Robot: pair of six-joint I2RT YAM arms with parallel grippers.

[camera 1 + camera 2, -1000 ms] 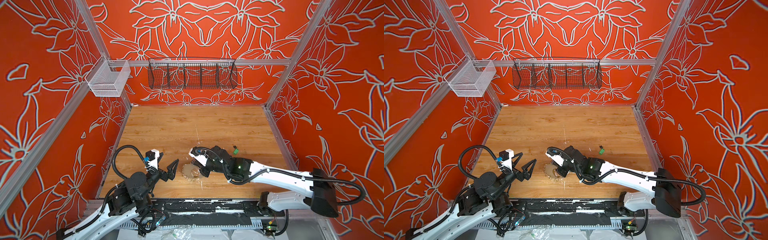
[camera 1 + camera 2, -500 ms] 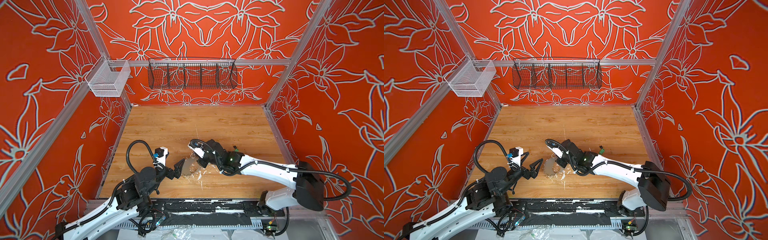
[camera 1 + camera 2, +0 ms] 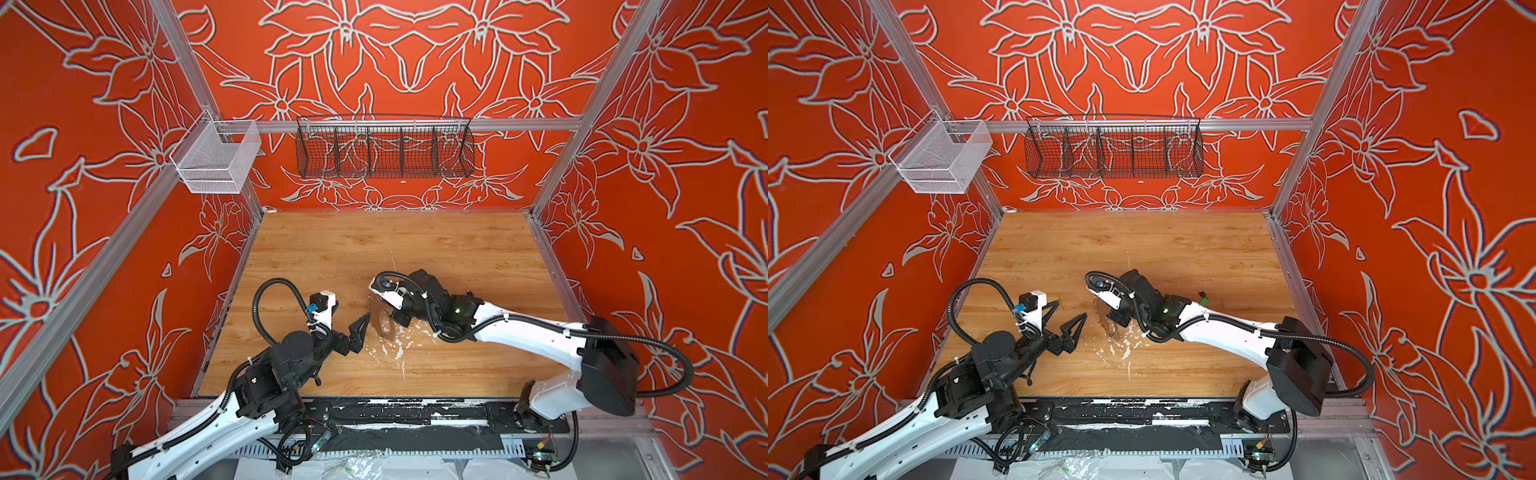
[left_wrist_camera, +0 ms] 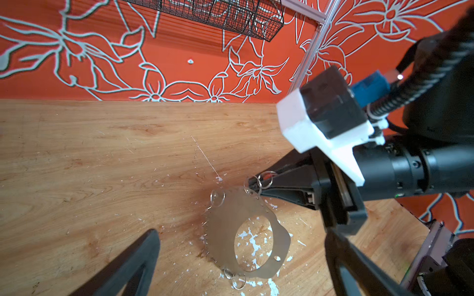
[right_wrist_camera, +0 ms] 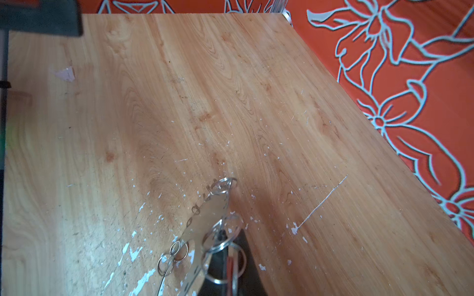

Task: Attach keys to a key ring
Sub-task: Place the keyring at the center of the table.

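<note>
Key ring (image 4: 223,225) stands tilted, rim clenched in my right gripper (image 4: 259,184); my left gripper (image 3: 1070,311) waits released just beside.

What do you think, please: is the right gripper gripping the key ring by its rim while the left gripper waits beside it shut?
Not quite: the left gripper is wide open, not shut, as both top views show. The right gripper does grip the key ring by its rim, with the left beside it.
</note>
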